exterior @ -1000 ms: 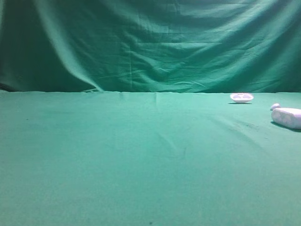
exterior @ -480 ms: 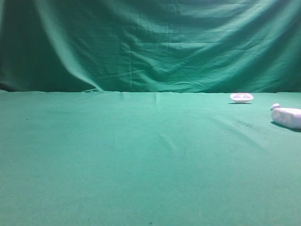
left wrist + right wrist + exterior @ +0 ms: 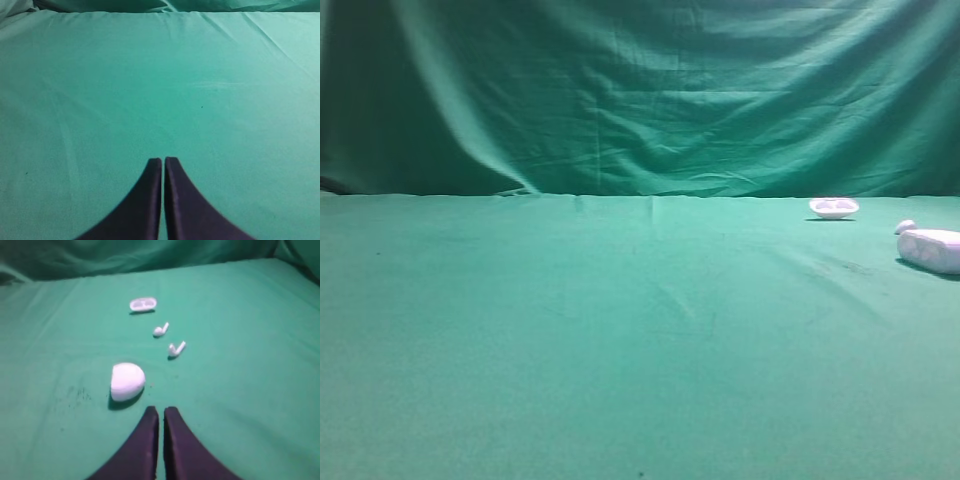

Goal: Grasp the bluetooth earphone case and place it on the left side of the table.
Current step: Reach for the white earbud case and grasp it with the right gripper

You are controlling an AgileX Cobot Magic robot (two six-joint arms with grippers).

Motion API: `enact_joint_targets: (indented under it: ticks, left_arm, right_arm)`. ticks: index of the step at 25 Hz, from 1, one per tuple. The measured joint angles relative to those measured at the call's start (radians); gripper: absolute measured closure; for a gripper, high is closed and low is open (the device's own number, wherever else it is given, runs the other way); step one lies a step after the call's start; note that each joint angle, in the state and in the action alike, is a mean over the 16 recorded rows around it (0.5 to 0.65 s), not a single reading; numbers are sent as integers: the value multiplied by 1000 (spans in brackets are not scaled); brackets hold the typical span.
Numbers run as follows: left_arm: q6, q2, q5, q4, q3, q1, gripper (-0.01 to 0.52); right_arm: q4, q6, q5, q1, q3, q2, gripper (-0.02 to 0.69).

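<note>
The bluetooth earphone case [image 3: 930, 249] is a smooth white rounded oblong lying on the green table [image 3: 620, 330] at the far right edge of the exterior view. In the right wrist view the case [image 3: 127, 381] lies just ahead and to the left of my right gripper [image 3: 161, 410], which is shut and empty, apart from the case. My left gripper [image 3: 163, 160] is shut and empty over bare green cloth [image 3: 160, 90]. Neither gripper shows in the exterior view.
A shallow white dish-like piece [image 3: 834, 207] lies behind the case, also in the right wrist view [image 3: 143, 304]. Two white earbuds [image 3: 160, 330] [image 3: 176, 348] lie between them; one shows as a small white bit [image 3: 906, 226]. A green backdrop [image 3: 640, 90] hangs behind.
</note>
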Motion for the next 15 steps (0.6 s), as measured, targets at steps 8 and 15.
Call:
enact_joint_targets:
  ticks: [8,15]
  left_arm:
    - [0,0,0,0,0,0,514]
    - [0,0,0,0,0,0,514]
  right_arm:
    - [-1,22,-100,0,-115,92,665]
    - [15,18,169,0,-313,333,665]
